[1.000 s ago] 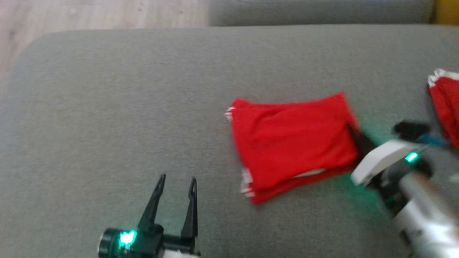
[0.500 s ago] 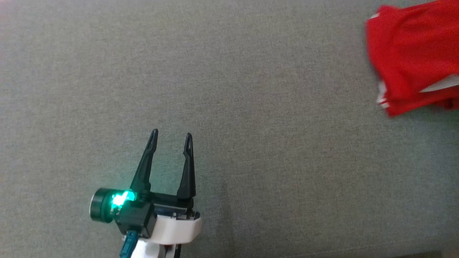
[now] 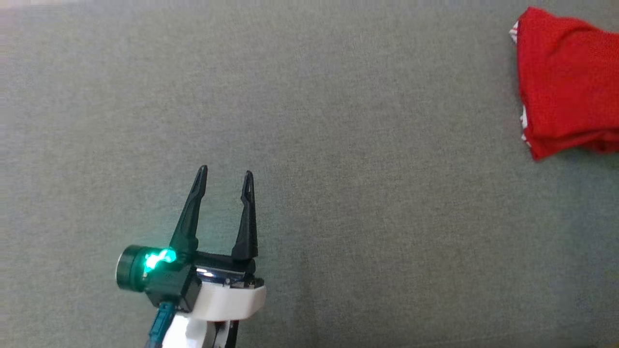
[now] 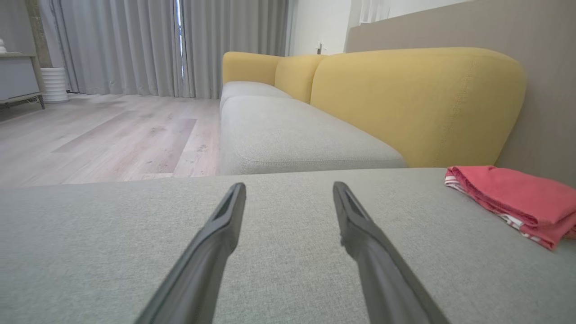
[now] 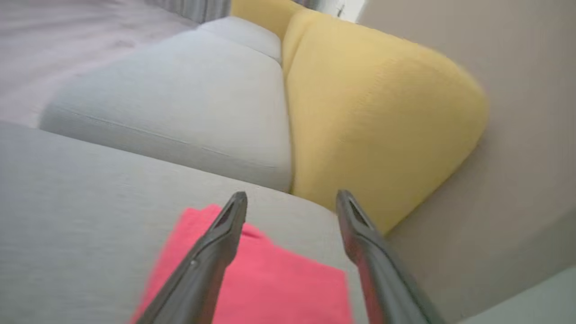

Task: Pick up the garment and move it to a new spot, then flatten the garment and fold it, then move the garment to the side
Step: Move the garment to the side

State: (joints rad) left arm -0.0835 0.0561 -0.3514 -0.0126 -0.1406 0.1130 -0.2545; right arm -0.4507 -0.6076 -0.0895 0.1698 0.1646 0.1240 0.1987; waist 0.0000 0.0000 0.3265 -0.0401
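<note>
While the folded red garment [image 3: 566, 82] lies on the grey cushion [image 3: 338, 121] at its far right side, the left gripper [image 3: 225, 173] hovers well apart from it at the lower left, its two fingers spread and holding nothing. The right gripper [image 5: 291, 197] hangs over the garment, its fingers also spread and empty, near the yellow backrest [image 5: 369, 117].
</note>
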